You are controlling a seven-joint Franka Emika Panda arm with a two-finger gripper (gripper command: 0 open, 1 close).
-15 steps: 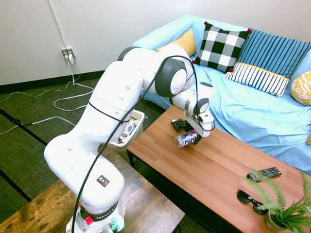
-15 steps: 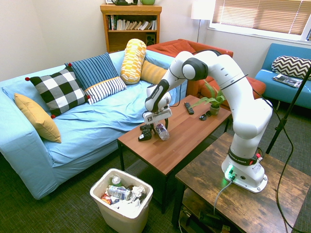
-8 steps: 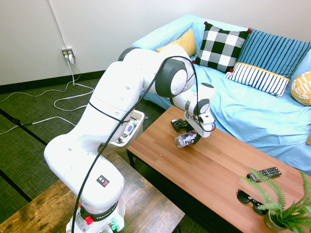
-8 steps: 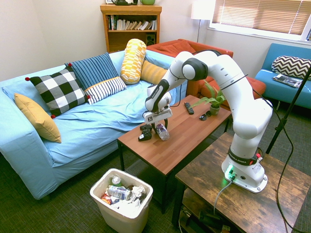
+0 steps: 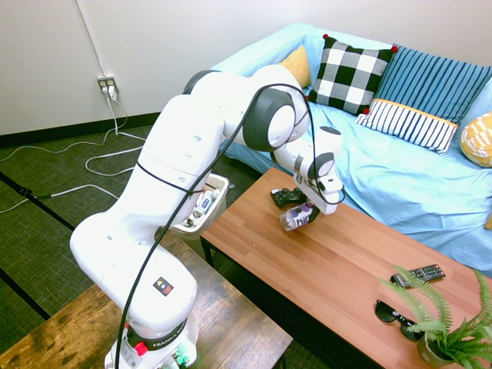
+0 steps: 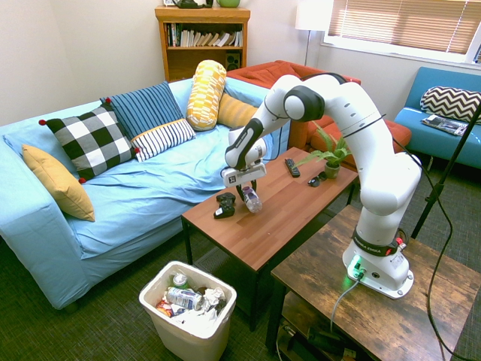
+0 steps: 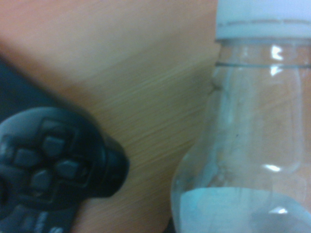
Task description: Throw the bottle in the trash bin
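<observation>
At the left of the second exterior view we see the bin (image 6: 188,310) on the floor, well below the table (image 6: 278,218) and already holding rubbish. Moving right, the controller (image 6: 224,205) lies near the table's edge, and just beside it the gripper (image 6: 246,193) hangs with its fingers closed on the bottle (image 6: 251,200), which tilts with one end low, close above the wood; we cannot tell whether it is fully clear of the surface. Further right sit a remote (image 6: 291,167) and a plant (image 6: 331,154). The wrist view shows the bottle's clear shoulder and white cap (image 7: 265,19) near the controller. We judge the risks to be a slip from the smooth, tilted plastic during transport, a knock against the controller, and a release short of the bin's rim.
</observation>
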